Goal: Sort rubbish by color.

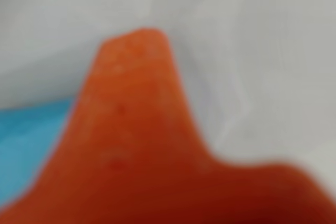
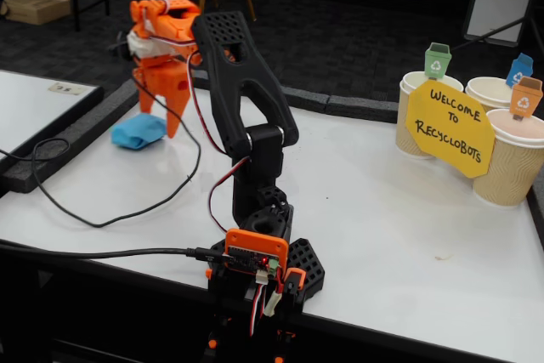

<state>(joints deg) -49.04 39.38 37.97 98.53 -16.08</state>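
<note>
White tabletop (image 2: 382,235) fills most of the fixed view, with dark carpet and chair legs behind it and a black arm (image 2: 251,125) bolted at the near edge. That arm reaches toward the far left corner, where its orange gripper (image 2: 161,116) points down with the two fingers spread apart, one on either side of a light blue paper wad (image 2: 136,133) lying on the table. The fingers look released rather than clenched; whether either tip already touches the wad I cannot tell from this angle. The wrist view is badly blurred: one orange finger (image 1: 136,129) fills the middle, a patch of blue (image 1: 29,145) sits at its left, and pale table lies beyond. At the right end of the table stand three tan paper cups (image 2: 510,167), each with a small bin flag, green (image 2: 438,59), blue (image 2: 520,69) and orange (image 2: 527,96), partly behind a yellow sign (image 2: 446,129) reading "Welcome to Recyclobots". No green wad shows in either picture. As a judgement, the sorting has barely begun: the blue wad is well apart from the cups and not yet lifted, so closing on it, carrying it across and dropping it into the blue-flagged cup all remain.
</note>
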